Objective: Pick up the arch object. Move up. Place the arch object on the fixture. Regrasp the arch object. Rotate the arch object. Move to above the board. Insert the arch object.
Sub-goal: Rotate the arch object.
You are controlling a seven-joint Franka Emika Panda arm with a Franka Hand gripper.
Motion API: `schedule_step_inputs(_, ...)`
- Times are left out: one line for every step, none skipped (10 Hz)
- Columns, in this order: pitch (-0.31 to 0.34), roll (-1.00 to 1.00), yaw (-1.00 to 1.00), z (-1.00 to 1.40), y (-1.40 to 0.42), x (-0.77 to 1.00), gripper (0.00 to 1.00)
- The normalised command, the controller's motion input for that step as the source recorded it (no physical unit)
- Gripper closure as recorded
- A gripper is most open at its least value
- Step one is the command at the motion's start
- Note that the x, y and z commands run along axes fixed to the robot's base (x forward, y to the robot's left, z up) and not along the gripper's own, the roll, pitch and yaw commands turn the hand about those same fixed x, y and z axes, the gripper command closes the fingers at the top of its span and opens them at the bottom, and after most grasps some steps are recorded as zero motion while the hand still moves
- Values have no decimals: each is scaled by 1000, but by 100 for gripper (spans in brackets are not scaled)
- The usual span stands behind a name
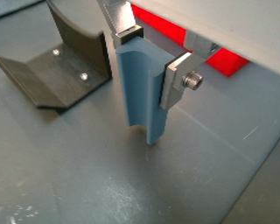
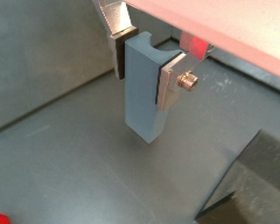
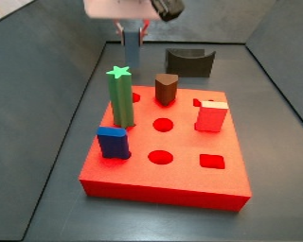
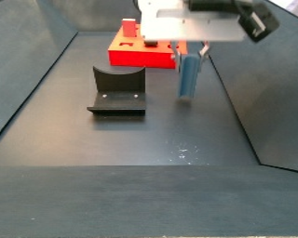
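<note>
While held upright above the grey floor, the arch (image 1: 143, 92) was pinched at its upper end by the gripper (image 1: 150, 54), fixture (image 4: 118, 89) seen near beside it, board (image 3: 167, 151) well apart, green post (image 3: 120, 96) standing on it.

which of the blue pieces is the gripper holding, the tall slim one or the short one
The tall slim slate-blue arch object, clamped upright between the gripper's fingers beside the fixture. The short bright blue block stands on the red board, untouched.

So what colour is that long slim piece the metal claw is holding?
Slate blue-grey; the arch object shows best in a wrist view, clamped in the gripper.
</note>
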Motion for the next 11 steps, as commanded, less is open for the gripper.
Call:
schedule_step_inputs(-29, -190, -12, -390, 12, 33, 100)
schedule_step_inputs(-26, -192, -9, -297, 12, 36, 100)
schedule_step_inputs(-10, -195, -8, -224, 9, 25, 100)
schedule_step_inputs(-6, -195, -8, -227, 9, 17, 100)
schedule_step_inputs(-6, -195, -8, -226, 10, 20, 100)
schedule_step_inputs(-7, -195, -7, -225, 10, 21, 100)
schedule_step_inputs(-7, -195, -8, 0, 0, 0, 0)
schedule_step_inputs(-11, -194, -6, 1000, 0, 0, 0)
schedule_step_inputs(12, -194, -7, 1000, 1, -24, 0)
schedule_step_inputs(28, -192, -9, 998, 3, -35, 0)
schedule_step_inputs(44, -183, -16, 757, 11, -21, 0)
